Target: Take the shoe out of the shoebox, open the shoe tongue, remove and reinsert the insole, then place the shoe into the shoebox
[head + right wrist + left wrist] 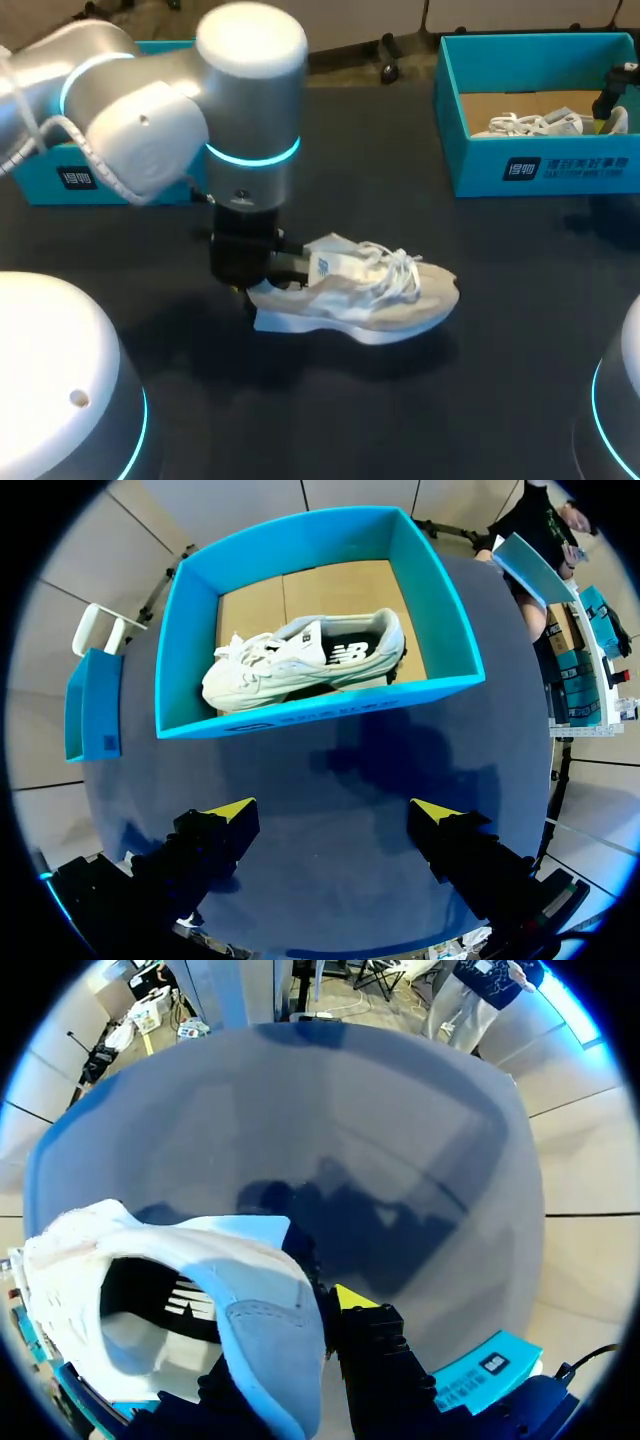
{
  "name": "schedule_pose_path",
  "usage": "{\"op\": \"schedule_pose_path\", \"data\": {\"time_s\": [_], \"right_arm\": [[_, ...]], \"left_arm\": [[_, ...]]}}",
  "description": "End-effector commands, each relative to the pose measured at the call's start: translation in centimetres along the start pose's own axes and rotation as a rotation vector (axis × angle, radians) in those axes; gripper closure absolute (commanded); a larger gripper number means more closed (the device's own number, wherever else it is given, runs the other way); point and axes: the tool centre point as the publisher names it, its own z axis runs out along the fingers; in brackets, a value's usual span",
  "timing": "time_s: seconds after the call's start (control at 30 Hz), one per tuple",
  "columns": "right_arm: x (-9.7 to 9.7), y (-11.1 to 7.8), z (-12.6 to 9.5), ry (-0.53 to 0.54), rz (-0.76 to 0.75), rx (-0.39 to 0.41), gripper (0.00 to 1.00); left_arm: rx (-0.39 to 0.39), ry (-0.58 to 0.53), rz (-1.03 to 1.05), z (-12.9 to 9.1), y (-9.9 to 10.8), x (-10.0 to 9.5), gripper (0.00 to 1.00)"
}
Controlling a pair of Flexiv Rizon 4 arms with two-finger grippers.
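A black table (pixel 500 350) carries everything. My silver left arm (pixel 150 110) comes in from the left to the table's middle. An open teal cardboard shoebox (pixel 560 165) stands at the far right, and a teal box piece (pixel 60 175) sits at the far left behind the arm. A white and beige lace-up sneaker (pixel 370 295) is held in the air above mid-table, sole down, toe to the right. A second white sneaker (pixel 300 660) lies inside the shoebox. The left gripper (pixel 250 285) is clamped on the mid-table sneaker's heel collar, one finger inside and one outside. The right gripper (pixel 335 815) hovers over bare table just near of the shoebox, its fingers spread wide apart.
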Motion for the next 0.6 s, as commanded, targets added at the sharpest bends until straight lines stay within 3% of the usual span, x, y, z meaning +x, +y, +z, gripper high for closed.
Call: {"op": "schedule_pose_path", "data": {"time_s": [0.03, 0.6], "right_arm": [[0.0, 0.0, 0.0, 0.0, 0.001, 0.0, 0.0], [0.0, 0.0, 0.0, 0.0, 0.001, 0.0, 0.0]], "left_arm": [[-0.007, 0.004, 0.004, 1.9, 0.5, -0.9, 1.0], [-0.061, 0.034, 0.049, 5.7, 1.1, -3.6, 1.0]]}}
